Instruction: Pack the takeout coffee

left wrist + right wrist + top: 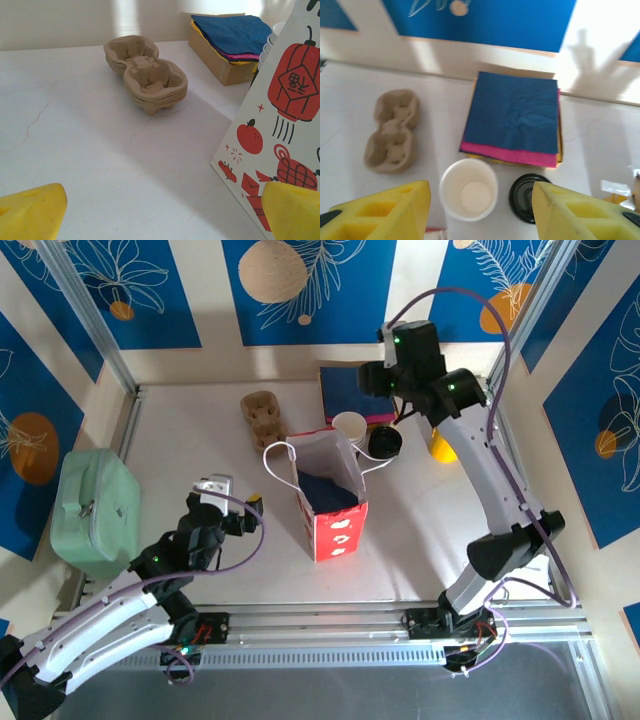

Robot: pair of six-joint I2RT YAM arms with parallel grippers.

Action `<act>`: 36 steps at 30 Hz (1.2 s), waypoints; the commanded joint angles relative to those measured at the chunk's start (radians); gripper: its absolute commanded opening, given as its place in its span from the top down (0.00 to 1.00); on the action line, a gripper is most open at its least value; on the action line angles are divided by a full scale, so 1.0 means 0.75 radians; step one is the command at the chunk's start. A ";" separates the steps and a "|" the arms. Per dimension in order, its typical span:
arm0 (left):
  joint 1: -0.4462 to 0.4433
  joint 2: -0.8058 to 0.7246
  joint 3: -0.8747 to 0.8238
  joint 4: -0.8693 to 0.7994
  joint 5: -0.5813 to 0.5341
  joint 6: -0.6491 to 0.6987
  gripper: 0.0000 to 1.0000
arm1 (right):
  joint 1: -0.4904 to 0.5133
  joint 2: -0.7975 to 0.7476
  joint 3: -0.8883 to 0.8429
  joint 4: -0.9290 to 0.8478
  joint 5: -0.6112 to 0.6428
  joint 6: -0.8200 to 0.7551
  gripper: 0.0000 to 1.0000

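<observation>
1. Two arms reach over the white table. Directions are read on the overhead view, with 12 o'clock at the far wall.
2. Left gripper: the yellow pads stand wide apart with nothing between them. It hangs at 9 o'clock of the paper bag.
3. Right gripper: the pads are apart and clamp nothing. It is held above the white cups and black lids, which show between the pads in the right wrist view.
4. Paper bag: white with red print, upright at the table centre, mouth open, with a dark blue napkin inside. It stands between the left gripper and the cups. In the left wrist view its printed wall is close at 3 o'clock.
5. Takeout coffee: a yellow-green side shows at 3 o'clock of the black lids. It is partly hidden by the right forearm, and its lid cannot be made out.
6. White cups and black lids: side by side just beyond the bag's mouth at 12 to 1 o'clock, with the lids at 3 o'clock of the cups.
7. Napkin stack: blue on top, with pink and yellow edges beneath, at 12 o'clock of the cups.
8. Pulp cup carriers: nested, at 11 o'clock of the bag and apart from it.
9. Mint-green case: at the table's 9 o'clock edge.
</observation>
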 commanded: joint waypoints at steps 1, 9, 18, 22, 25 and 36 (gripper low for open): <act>-0.011 -0.010 0.009 0.023 -0.014 0.016 0.01 | -0.092 0.081 0.063 0.050 -0.047 0.021 0.43; -0.010 -0.004 0.019 0.022 -0.008 0.021 0.01 | -0.212 0.318 0.178 0.137 0.025 -0.005 0.41; -0.011 -0.025 0.026 -0.007 -0.008 0.016 0.01 | -0.249 0.680 0.492 0.057 -0.107 -0.045 0.41; -0.011 -0.030 0.029 -0.014 -0.007 0.017 0.01 | -0.249 0.820 0.615 0.033 -0.123 -0.036 0.41; -0.010 -0.032 0.029 -0.018 -0.007 0.017 0.01 | -0.246 0.883 0.651 0.026 -0.069 0.002 0.41; -0.011 -0.050 0.024 -0.044 -0.012 0.005 0.01 | -0.226 1.036 0.605 0.125 -0.085 -0.037 0.40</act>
